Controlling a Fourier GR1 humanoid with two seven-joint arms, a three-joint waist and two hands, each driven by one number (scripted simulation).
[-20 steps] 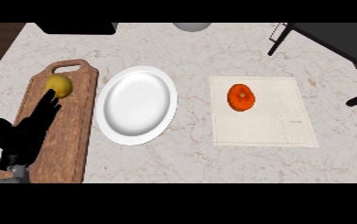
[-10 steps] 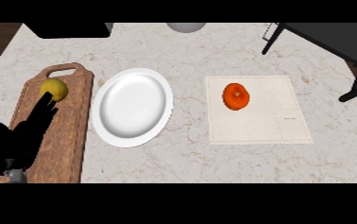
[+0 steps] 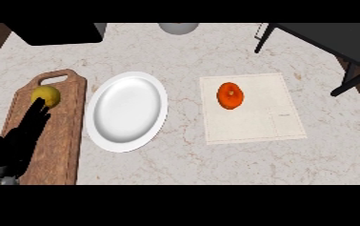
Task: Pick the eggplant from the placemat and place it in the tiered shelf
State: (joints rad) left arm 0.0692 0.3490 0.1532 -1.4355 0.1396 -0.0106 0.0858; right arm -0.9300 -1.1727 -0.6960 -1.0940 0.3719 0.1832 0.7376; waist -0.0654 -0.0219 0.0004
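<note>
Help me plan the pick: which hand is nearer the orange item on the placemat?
Left. The left hand rests over the cutting board, far from the orange item; the right hand isn't visible.

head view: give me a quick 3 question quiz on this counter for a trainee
1. True or false: the orange item lies on the white plate.
2. Which thing sits at the handle end of the cutting board? A) yellow fruit B) cup C) knife
3. Fill in: the left hand shows over the ____, fingers straight.

Key:
1. False; it lies on the placemat.
2. A
3. cutting board
</note>
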